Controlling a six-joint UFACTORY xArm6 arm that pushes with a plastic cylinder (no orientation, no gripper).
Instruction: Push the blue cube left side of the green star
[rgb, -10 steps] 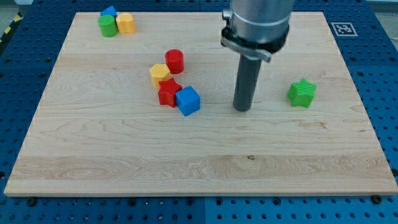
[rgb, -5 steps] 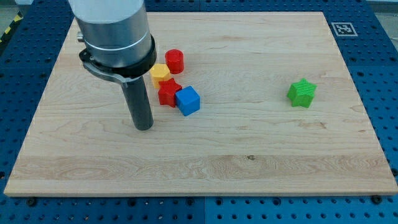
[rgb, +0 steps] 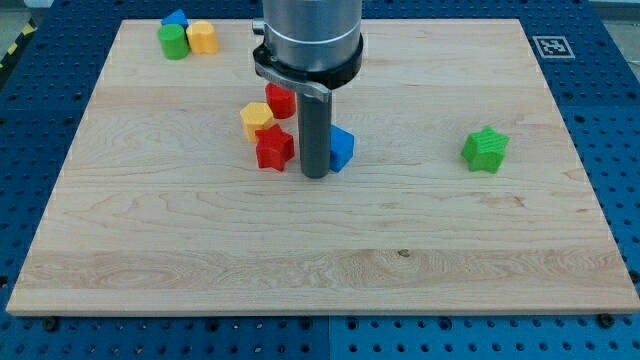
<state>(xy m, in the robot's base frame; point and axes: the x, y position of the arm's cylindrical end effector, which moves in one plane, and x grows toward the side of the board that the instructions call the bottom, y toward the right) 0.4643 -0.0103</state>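
Observation:
The blue cube (rgb: 341, 149) lies near the board's middle, partly hidden behind my rod. My tip (rgb: 315, 174) rests on the board touching the cube's left side, between it and the red star (rgb: 273, 148). The green star (rgb: 486, 149) lies far off at the view's right, well apart from the cube. No gripper is present.
A yellow block (rgb: 257, 119) and a red cylinder (rgb: 279, 99) sit just left of the rod. A green block (rgb: 173, 42), a yellow block (rgb: 203, 37) and a small blue block (rgb: 176, 18) cluster at the top left corner of the wooden board (rgb: 320, 260).
My rod swung from right of the blocks to their left, then back right against the blue cube. The cube has slid right, away from the red star.

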